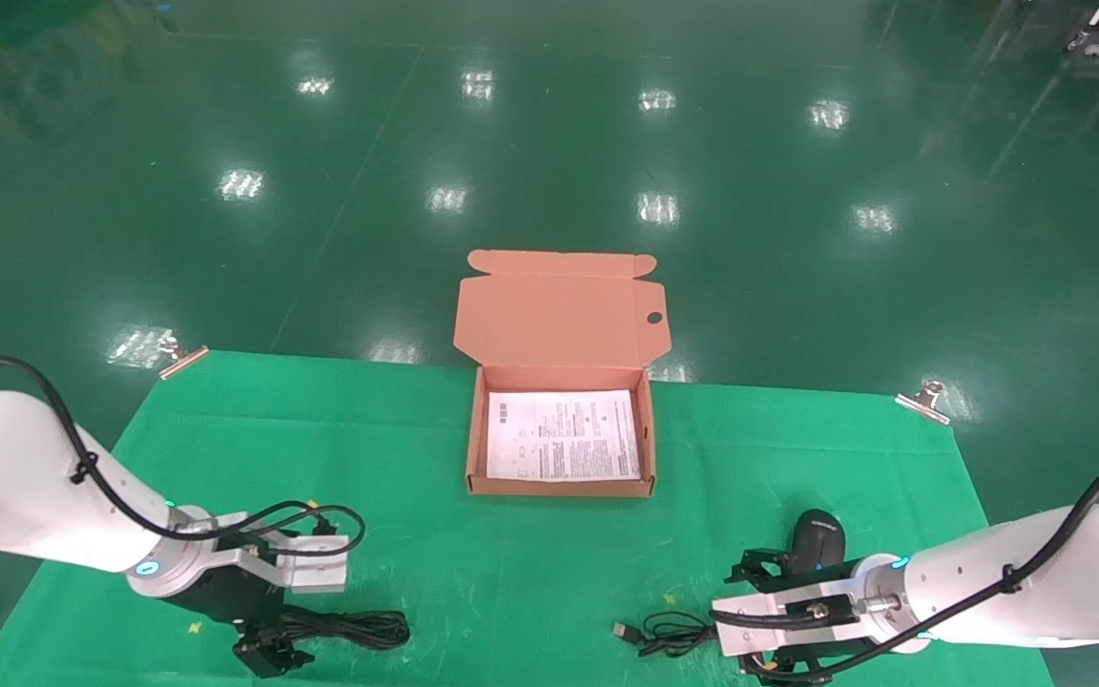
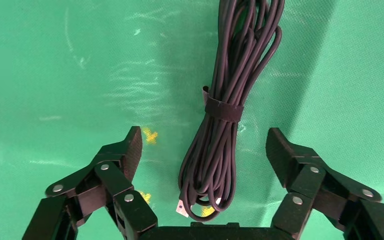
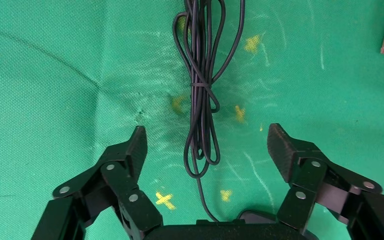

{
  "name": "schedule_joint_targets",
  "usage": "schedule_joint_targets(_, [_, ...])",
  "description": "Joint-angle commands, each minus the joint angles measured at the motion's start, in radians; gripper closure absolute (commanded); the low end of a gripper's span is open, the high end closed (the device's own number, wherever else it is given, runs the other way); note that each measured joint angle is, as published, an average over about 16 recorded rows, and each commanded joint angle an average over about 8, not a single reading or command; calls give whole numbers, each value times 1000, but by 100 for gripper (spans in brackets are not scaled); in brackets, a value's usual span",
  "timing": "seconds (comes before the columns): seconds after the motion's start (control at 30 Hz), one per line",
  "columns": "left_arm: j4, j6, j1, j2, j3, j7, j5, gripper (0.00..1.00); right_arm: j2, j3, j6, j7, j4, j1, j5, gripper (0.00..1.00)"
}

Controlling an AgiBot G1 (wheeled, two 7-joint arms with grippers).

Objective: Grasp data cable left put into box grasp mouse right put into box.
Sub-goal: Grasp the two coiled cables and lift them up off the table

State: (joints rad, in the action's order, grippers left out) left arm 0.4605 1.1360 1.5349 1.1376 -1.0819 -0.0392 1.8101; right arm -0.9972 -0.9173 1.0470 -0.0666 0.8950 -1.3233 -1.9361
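Head view: open orange-tan cardboard box [image 1: 559,487] with white paper inside, mid green cloth table [image 1: 530,572]. Left gripper [image 2: 204,150] spread wide over bundled black data cable [image 2: 225,110], near left. Right gripper [image 3: 205,147] spread wide above thin cord [image 3: 200,90]; small black oval mouse [image 1: 818,539] beside it.

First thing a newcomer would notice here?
The open orange-tan cardboard box with a white printed sheet inside, at the far middle of the green cloth. Near the front edge, the left gripper hangs with open jaws over the strapped black data cable bundle; the right gripper hangs open over the black mouse's thin cord.
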Motion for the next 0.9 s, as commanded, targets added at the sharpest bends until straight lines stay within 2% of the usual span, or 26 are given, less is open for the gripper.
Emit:
schedule_joint_targets(0.03, [3,1,1,-1,0,-1,0,100,1,0,1,1,3,0,0,100])
schedule_joint_targets(0.9, [13,6,5,-3,0,-4,-1,100,5,0,5,3,12,1,2,100])
